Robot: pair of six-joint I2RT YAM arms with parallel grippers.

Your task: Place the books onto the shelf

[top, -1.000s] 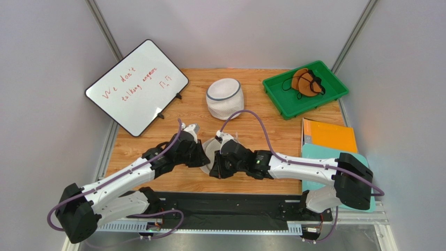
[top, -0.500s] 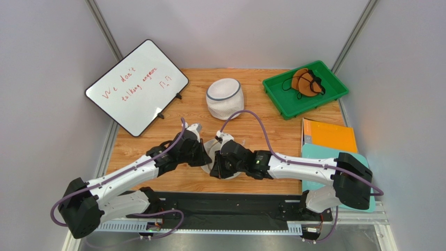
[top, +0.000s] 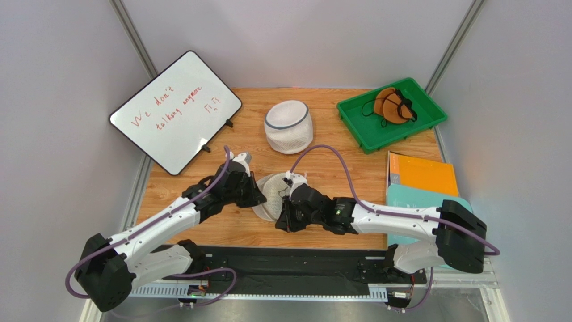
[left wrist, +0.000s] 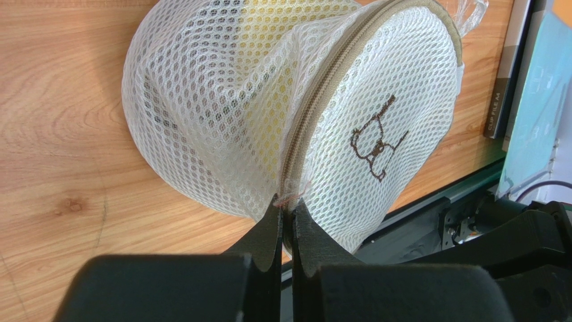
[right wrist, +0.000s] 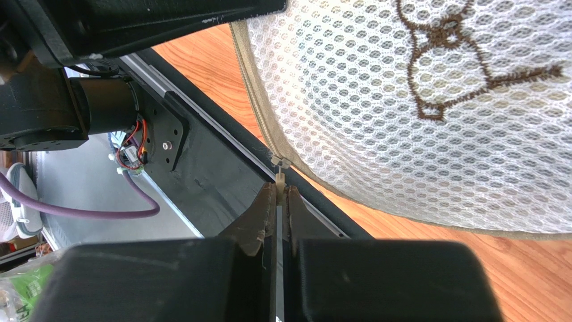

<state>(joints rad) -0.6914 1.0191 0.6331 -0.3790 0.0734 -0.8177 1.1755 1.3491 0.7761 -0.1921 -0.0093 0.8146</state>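
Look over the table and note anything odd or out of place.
Odd: the left gripper and right gripper both pinch the zip of a mesh bag, while the books lie untouched at the right edge.

left hand (left wrist: 285,209) closed onto mesh bag (left wrist: 221,100) seam, bag tipped more upright, right hand (right wrist: 276,194) shifted right

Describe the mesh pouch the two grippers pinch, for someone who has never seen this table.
On the wooden table, look at the near middle, where the left gripper and right gripper meet on a round white mesh zip pouch. Unlike the white mesh basket behind it, it bears a brown stitched figure.
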